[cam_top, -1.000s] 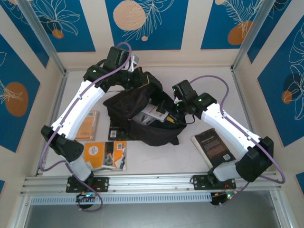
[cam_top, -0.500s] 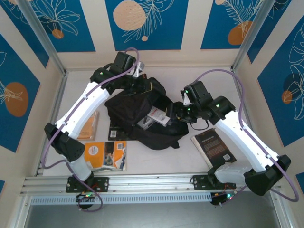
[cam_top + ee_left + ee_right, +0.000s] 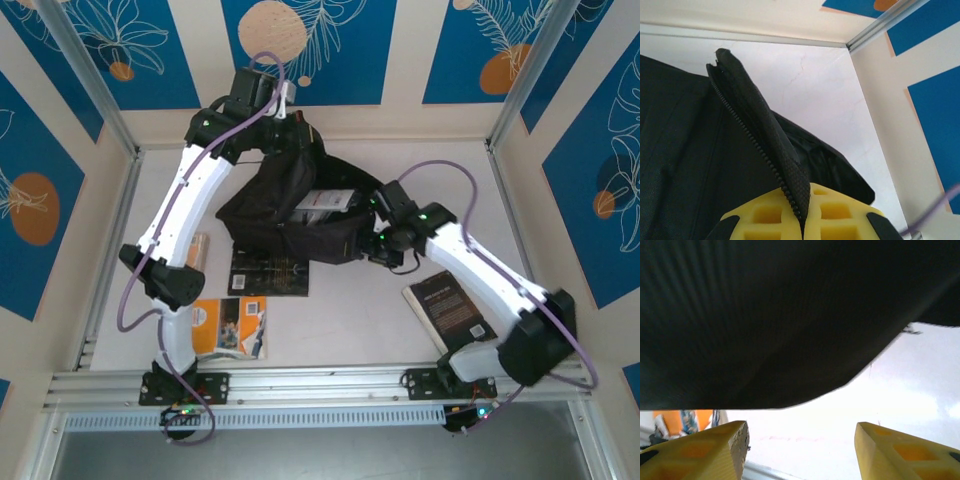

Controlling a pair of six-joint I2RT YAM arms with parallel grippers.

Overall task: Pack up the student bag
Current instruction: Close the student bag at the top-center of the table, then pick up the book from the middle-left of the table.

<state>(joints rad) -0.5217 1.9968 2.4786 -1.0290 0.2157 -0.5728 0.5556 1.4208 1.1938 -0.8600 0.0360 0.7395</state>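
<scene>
My left gripper (image 3: 804,212) pinches the student bag's (image 3: 285,210) zipper edge aloft; my right gripper (image 3: 801,447) sits open, empty, close under its right side.

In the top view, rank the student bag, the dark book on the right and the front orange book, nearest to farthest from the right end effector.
1. student bag, just beside the right end effector.
2. dark book, near right.
3. front orange book, near left.

Cream walls (image 3: 400,60) with blue leafy panels (image 3: 340,60) box in a pale desk (image 3: 360,320); metal rail (image 3: 320,385) along the frame's bottom, bright even light.
</scene>
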